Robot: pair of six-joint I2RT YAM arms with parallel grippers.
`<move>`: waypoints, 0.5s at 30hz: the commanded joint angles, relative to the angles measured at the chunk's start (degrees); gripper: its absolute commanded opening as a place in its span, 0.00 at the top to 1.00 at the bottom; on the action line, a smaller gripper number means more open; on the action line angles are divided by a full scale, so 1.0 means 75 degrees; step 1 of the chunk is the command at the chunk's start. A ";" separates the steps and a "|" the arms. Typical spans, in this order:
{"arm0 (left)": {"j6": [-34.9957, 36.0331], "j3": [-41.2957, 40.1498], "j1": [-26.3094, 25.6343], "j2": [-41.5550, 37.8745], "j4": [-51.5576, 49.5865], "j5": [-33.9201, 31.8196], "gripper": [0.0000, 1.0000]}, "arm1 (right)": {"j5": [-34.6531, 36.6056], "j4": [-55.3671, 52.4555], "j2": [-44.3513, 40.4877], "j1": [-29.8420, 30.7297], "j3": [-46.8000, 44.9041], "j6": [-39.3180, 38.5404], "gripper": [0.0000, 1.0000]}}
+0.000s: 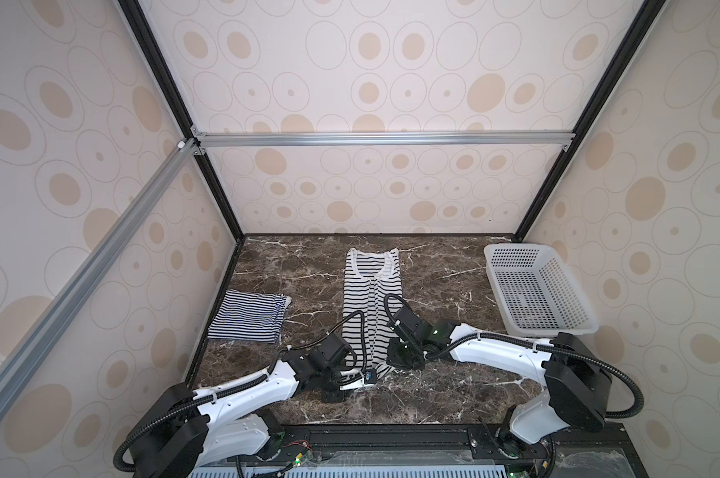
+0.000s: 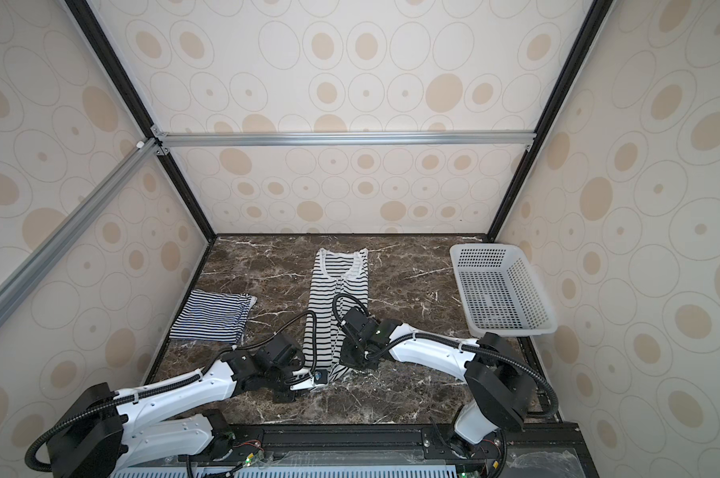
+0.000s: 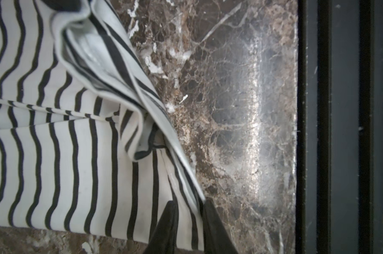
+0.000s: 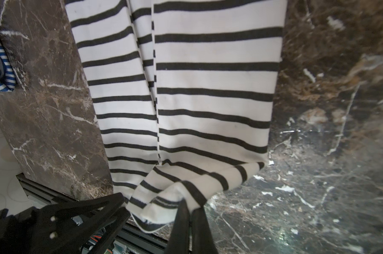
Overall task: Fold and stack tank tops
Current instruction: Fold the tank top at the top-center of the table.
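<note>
Two soft knit tank tops lie on the table [image 1: 433, 397], a glossy dark-brown marble-pattern slab with white veins. The wide-striped top [image 1: 370, 289], white with spaced black bands and white trim, is at the centre, folded into a long narrow strip with its neckline toward the far edge. The fine-striped top [image 1: 248, 316], dense navy and white, is a folded rectangle at the left side, well apart. One white perforated plastic basket [image 1: 511, 254] stands at the right edge. The enclosure walls [image 1: 391, 82] carry beige ovals and rings, braced by aluminium rails [image 1: 391, 138] and black posts. Two arms meet at the near hem. The right gripper [image 4: 190, 207] has its fingers together, pinching a raised hem corner. The left gripper [image 3: 188, 209] has its fingers narrowly apart astride the other hem corner; whether they press the cloth cannot be told
</note>
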 commanded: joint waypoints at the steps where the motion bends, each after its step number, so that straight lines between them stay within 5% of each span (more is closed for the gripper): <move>1: 0.0122 0.0075 -0.0154 0.0048 -0.0204 -0.0131 0.78 | 0.0015 0.0106 -0.0108 -0.0087 -0.0157 0.0152 1.00; 15: -0.0134 -0.0106 -0.0258 -0.0028 0.0096 -0.0794 0.59 | -0.0124 0.0308 -0.0173 -0.0358 -0.0329 0.0083 1.00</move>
